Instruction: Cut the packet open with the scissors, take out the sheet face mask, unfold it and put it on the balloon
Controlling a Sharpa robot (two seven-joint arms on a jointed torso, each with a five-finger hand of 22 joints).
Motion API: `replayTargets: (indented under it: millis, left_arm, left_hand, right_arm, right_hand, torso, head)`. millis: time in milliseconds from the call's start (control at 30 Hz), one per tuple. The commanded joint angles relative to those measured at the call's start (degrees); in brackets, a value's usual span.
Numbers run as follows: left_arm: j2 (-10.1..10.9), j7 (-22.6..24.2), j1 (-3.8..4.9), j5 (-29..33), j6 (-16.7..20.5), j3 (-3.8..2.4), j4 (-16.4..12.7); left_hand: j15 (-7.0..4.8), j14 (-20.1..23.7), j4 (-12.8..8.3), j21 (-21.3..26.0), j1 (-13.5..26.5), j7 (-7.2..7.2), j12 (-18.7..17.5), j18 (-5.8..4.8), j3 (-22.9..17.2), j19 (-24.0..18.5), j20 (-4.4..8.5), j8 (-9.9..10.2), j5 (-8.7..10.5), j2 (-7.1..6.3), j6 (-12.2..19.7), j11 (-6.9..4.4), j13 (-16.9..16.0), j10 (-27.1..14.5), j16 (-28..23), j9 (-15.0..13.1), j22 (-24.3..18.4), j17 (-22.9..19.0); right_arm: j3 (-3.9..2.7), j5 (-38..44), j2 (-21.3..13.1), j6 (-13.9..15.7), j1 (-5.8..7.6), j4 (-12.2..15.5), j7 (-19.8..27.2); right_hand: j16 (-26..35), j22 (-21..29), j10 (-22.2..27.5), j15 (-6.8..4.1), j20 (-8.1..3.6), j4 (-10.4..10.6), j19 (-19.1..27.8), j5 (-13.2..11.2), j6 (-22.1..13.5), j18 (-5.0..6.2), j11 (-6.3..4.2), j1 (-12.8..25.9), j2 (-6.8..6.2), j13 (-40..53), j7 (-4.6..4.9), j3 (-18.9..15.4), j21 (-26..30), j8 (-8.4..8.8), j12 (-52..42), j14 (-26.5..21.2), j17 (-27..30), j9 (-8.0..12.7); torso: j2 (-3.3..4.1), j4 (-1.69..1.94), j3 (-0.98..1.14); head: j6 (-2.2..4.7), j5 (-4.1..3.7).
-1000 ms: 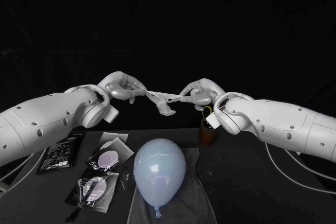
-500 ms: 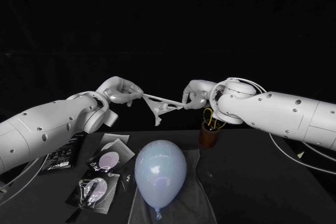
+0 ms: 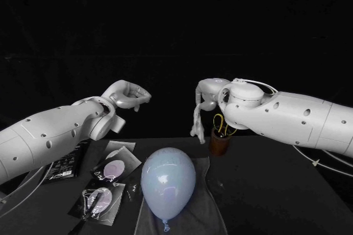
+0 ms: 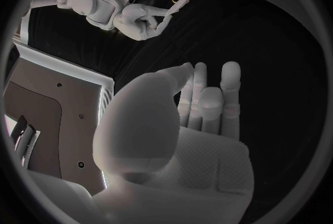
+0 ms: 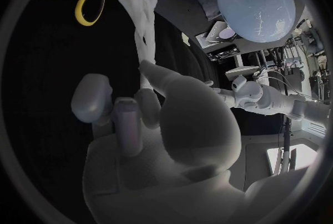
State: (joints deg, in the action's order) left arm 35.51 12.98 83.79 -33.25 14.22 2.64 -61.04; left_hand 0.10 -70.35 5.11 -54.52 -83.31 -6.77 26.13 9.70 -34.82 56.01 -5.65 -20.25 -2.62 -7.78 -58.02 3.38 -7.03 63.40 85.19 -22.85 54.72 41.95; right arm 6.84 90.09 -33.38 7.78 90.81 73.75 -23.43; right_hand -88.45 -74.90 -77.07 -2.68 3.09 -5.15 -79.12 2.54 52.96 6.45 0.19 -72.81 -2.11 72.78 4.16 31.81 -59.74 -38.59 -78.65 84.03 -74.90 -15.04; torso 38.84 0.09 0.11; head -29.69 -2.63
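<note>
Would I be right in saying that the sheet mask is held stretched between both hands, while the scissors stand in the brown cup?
Not quite: the sheet mask is not stretched between both hands. It hangs from the right hand alone, and the left hand holds nothing, as the head view shows. The scissors do stand in the brown cup.

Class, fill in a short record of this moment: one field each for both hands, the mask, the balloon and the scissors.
Left hand: raised, holds nothing, thumb and fingertips close together
Right hand: raised, pinches the top of the sheet face mask
Sheet face mask: hangs down twisted, not unfolded
Balloon: lies bare on a cloth
Scissors: stand in a brown cup, handles up
</note>
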Motion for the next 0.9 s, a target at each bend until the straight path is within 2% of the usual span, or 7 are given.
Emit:
replayTargets:
  millis: [33,133,233,400,500,667,900]
  left_arm:
    - [-0.19,0.99,-0.03,0.24,-0.49,-0.06,-0.66]
    - [-0.44,0.86,-0.07,0.33,-0.71,-0.04,-0.55]
    - [-0.68,0.64,-0.09,0.28,-1.06,0.07,-0.55]
    - [-0.89,0.52,-0.09,0.2,-1.81,0.25,-1.04]
    - [-1.18,0.57,-0.25,0.06,-2.39,0.62,-1.2]
    - [-2.02,0.92,-1.98,-0.38,-3.06,1.11,-1.1]
    - [-4.35,1.4,-5.41,-0.94,-4.03,1.28,1.0]
  left_hand:
    - [-0.15,-0.37,-0.08,-0.02,0.2,-0.13,-0.38,0.39,-0.26,0.27,-0.07,-0.21,-0.17,0.54,-0.18,-0.02,-0.07,0.32,0.17,-7.7,-0.13,-0.09]
    - [-0.15,-0.36,-0.09,-0.02,0.21,-0.13,-0.39,0.39,-0.27,0.26,-0.06,-0.21,-0.17,0.53,-0.17,-0.02,-0.07,0.32,0.16,-7.7,-0.13,-0.13]
    - [-0.15,-0.36,-0.11,-0.06,0.22,-0.13,-0.41,0.38,-0.29,0.31,-0.06,-0.2,-0.17,0.52,-0.17,-0.03,-0.07,0.33,0.16,-7.72,-0.09,-0.15]
    - [-0.06,-0.02,-0.09,0.44,0.81,-0.28,-0.77,0.47,-0.28,-0.19,-0.08,0.0,-0.17,0.19,0.17,0.11,-0.02,0.16,0.01,-7.86,-0.56,-0.96]
    - [0.66,2.58,0.33,2.3,2.66,-1.07,-2.18,0.61,0.92,-2.06,-0.48,2.06,-0.12,-1.45,2.93,0.96,0.39,-1.14,-1.06,-7.21,-2.01,-5.9]
    - [2.58,11.79,2.03,5.41,6.06,-2.59,-6.21,0.37,3.98,-4.31,-2.1,5.35,-0.12,-5.53,5.65,2.99,1.9,-4.82,-5.31,-5.51,-3.68,-20.43]
    - [4.04,16.3,3.22,10.23,6.46,-3.35,-9.62,0.61,9.13,-5.99,-3.92,8.49,-0.16,-7.0,7.85,4.37,3.07,-8.36,-8.75,-3.64,-6.78,-22.29]
  right_arm:
    - [-0.19,2.84,-0.08,4.92,0.22,0.8,-0.5]
    - [-0.27,1.52,-0.17,6.06,0.33,1.19,0.17]
    - [-0.31,-0.23,-0.15,6.01,0.41,1.34,0.67]
    - [-0.33,-2.35,-0.08,7.47,0.47,1.37,1.54]
    - [-0.34,-4.23,-0.15,9.96,0.48,1.6,2.54]
    - [-0.33,-7.4,-0.52,15.66,0.49,2.44,4.69]
    - [-0.34,-10.92,-1.69,22.03,0.49,4.3,7.13]
  right_hand:
    - [-0.29,-7.95,-0.53,-0.57,-0.04,0.09,-0.44,0.25,0.53,-1.09,-0.18,0.51,0.0,0.21,-0.1,0.46,-0.34,-0.39,-0.38,4.48,-10.06,-0.13]
    - [-0.39,-8.07,-0.77,-0.66,-0.11,0.1,-0.69,0.25,0.69,-1.18,-0.25,0.67,-0.17,0.37,-0.17,0.61,-0.87,-0.4,-0.46,4.62,-10.46,-0.13]
    - [-0.4,-8.06,-0.85,-0.7,-0.14,0.1,-0.71,0.25,0.75,-1.18,-0.28,0.72,-0.21,0.41,-0.2,0.7,-0.84,-0.4,-0.47,4.64,-10.5,-0.13]
    - [-0.4,-8.07,-0.91,-0.72,-0.16,0.09,-0.74,0.25,0.77,-1.18,-0.3,0.73,-0.21,0.47,-0.21,0.76,-0.88,-0.39,-0.49,4.65,-10.52,-0.12]
    - [-0.44,-8.12,-0.96,-0.75,-0.17,0.09,-0.83,0.25,0.79,-1.22,-0.31,0.75,-0.21,0.5,-0.22,0.82,-1.1,-0.39,-0.51,4.7,-10.66,-0.12]
    - [-0.48,-8.17,-1.16,-0.83,-0.23,0.07,-0.98,0.25,0.9,-1.26,-0.36,0.8,-0.27,0.68,-0.26,1.0,-1.33,-0.39,-0.6,4.77,-10.87,-0.12]
    - [-0.47,-8.15,-1.2,-0.87,-0.26,0.03,-0.98,0.25,0.94,-1.24,-0.38,0.8,-0.3,0.7,-0.27,1.1,-1.24,-0.38,-0.6,4.76,-10.82,-0.12]
  torso:
    - [0.02,-0.04,-0.03]
    - [-0.02,-0.13,-0.08]
    - [-0.11,0.11,0.05]
    - [-0.1,0.05,0.01]
    - [-0.1,-0.01,0.01]
    - [-0.03,-0.02,-0.1]
    - [0.14,-0.06,-0.19]
  head:
    - [0.13,-0.08]
    - [0.26,-0.63]
    - [0.27,-1.05]
    - [0.46,-0.58]
    - [0.67,-0.63]
    - [1.01,-0.86]
    - [0.97,-1.19]
